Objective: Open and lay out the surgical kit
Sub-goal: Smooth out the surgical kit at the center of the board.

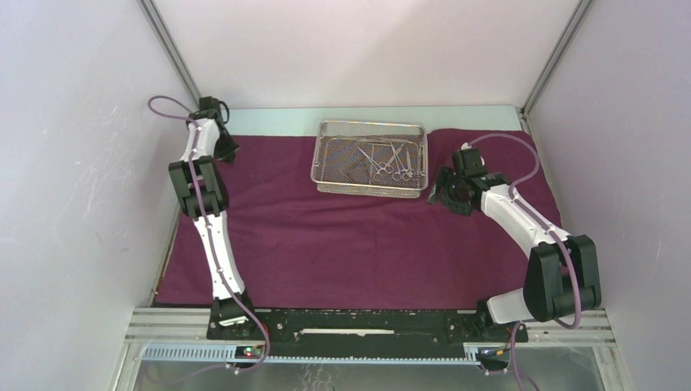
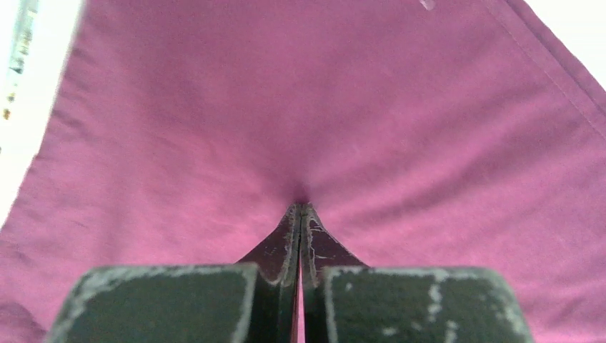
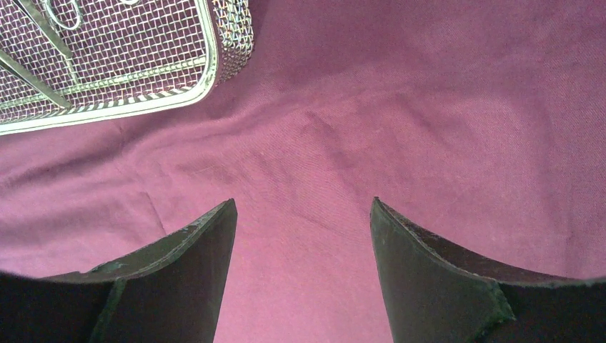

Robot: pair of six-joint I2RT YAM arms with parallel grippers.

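Note:
The maroon-purple cloth wrap (image 1: pixel 342 236) lies spread flat over the table. The silver wire-mesh tray (image 1: pixel 318 159) stands on its far middle part and holds several slim steel instruments (image 1: pixel 387 163). My left gripper (image 1: pixel 228 151) is at the cloth's far left corner. In the left wrist view it (image 2: pixel 300 207) is shut, pinching a pucker of the cloth (image 2: pixel 400 121), with creases running out from the tips. My right gripper (image 1: pixel 440 195) is just right of the tray's near right corner. It (image 3: pixel 301 204) is open and empty, low over the cloth (image 3: pixel 429 107). The tray's corner (image 3: pixel 107 114) shows at the upper left.
White enclosure walls stand close on the left, right and back. A strip of bare pale table (image 1: pixel 269 120) shows behind the cloth. The arm bases sit on a black rail (image 1: pixel 367 322) at the near edge.

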